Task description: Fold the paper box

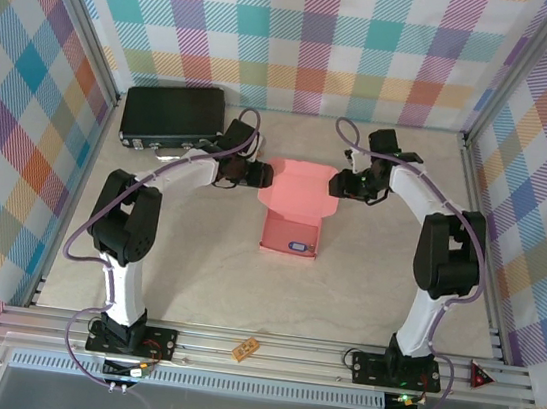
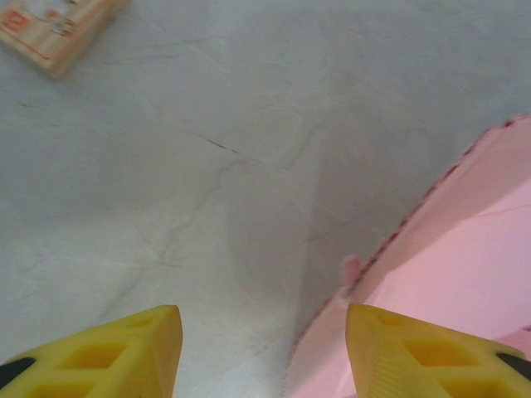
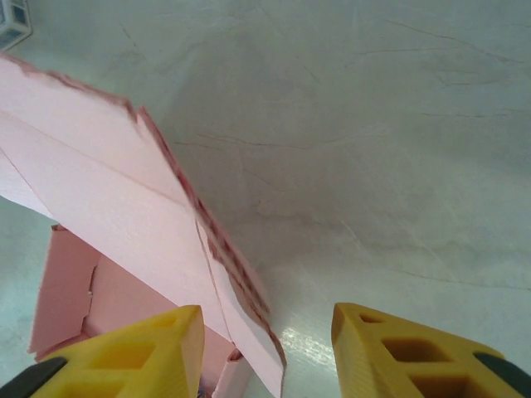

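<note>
The salmon-pink paper box (image 1: pixel 293 212) lies mid-table, its tray toward me and its lid panel (image 1: pixel 302 186) raised at the far end. My left gripper (image 1: pixel 263 175) is at the lid's left edge and my right gripper (image 1: pixel 338 185) at its right edge. In the left wrist view the left gripper (image 2: pixel 264 352) is open, and the pink card edge (image 2: pixel 431 249) runs beside the right fingertip (image 2: pixel 406 352). In the right wrist view the right gripper (image 3: pixel 265 348) is open, and the lid's ragged edge (image 3: pixel 224 249) hangs between the fingers, nearer the left fingertip (image 3: pixel 141 352), unpinched.
A black hard case (image 1: pixel 172 114) sits at the back left. A small wooden block (image 1: pixel 247 348) rests on the front rail. A small dark item (image 1: pixel 298 245) lies inside the tray. A printed carton corner (image 2: pixel 54 25) shows at the top left of the left wrist view.
</note>
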Robot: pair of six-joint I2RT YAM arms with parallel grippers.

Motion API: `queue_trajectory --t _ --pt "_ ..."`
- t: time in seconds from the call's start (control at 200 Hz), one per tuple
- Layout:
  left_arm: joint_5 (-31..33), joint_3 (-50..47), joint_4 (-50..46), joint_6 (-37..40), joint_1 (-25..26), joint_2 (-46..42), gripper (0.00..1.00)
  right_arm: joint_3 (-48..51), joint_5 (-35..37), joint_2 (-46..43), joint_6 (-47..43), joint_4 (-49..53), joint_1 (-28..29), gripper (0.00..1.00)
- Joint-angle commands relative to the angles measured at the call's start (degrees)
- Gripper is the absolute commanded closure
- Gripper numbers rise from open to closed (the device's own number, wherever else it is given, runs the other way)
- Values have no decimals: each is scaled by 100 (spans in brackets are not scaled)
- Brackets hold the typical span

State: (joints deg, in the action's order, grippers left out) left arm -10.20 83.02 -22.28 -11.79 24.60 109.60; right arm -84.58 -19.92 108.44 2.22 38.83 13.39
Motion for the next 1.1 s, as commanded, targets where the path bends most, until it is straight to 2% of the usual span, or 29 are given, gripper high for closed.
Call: queue_trajectory --t 0.0,0.195,0.44,0.515,0.64,0.845,1.095 --pt "-674 261 97 264 -34 134 47 -180 -388 92 -169 187 -29 58" --pt "-1032 389 31 291 -36 237 52 -322 -454 160 -204 358 -20 65" --pt "-1100 426 -125 358 -34 121 70 -417 -170 46 -266 483 39 79" --pt "-1099 457 -228 430 -25 88 72 -461 -123 38 -290 528 72 82" --pt "-1116 411 -312 476 -18 -12 82 -483 174 10 -353 543 184 85" --pt "-826 121 -66 392 96 -291 88 -405 790 -135 -273 304 416 89" --pt "52 -468 580 127 298 -759 95 -33 1449 -492 -169 -400 642 91"
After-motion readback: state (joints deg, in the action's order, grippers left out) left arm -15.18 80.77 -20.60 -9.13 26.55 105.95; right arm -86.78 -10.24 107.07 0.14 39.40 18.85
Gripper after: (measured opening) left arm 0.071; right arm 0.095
